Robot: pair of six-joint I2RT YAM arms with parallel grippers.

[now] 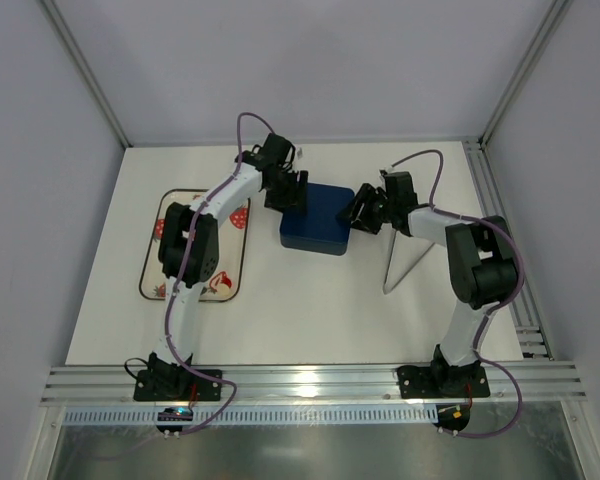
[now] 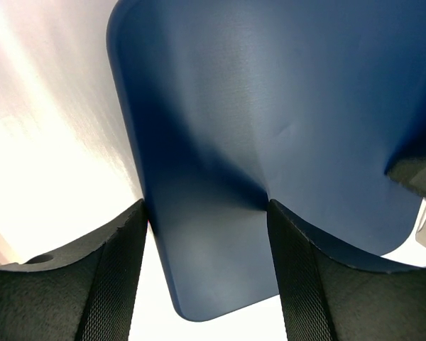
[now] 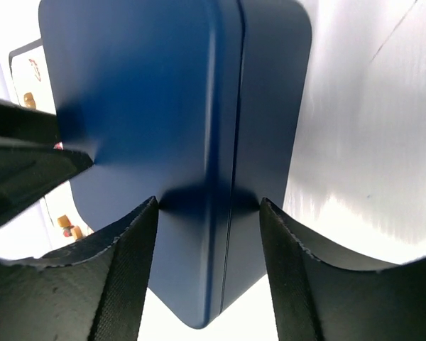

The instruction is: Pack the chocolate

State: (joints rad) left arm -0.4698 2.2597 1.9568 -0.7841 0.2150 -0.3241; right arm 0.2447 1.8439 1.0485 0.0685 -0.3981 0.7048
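Observation:
The square dark-blue box lies on the white table with its lid shut, so its inside is hidden. My left gripper is at its far left corner. In the left wrist view the jaws stand apart and the fingertips rest against the blue lid at that gripper. My right gripper is at the box's right edge, jaws apart, tips against the box astride the lid seam. No chocolate shows clearly. Two tiny tan bits lie beyond the box; I cannot tell what they are.
A flat mat printed with red strawberries lies left of the box, partly under the left arm. A thin bent metal rod lies right of the box, by the right arm. Frame posts and a rail border the table.

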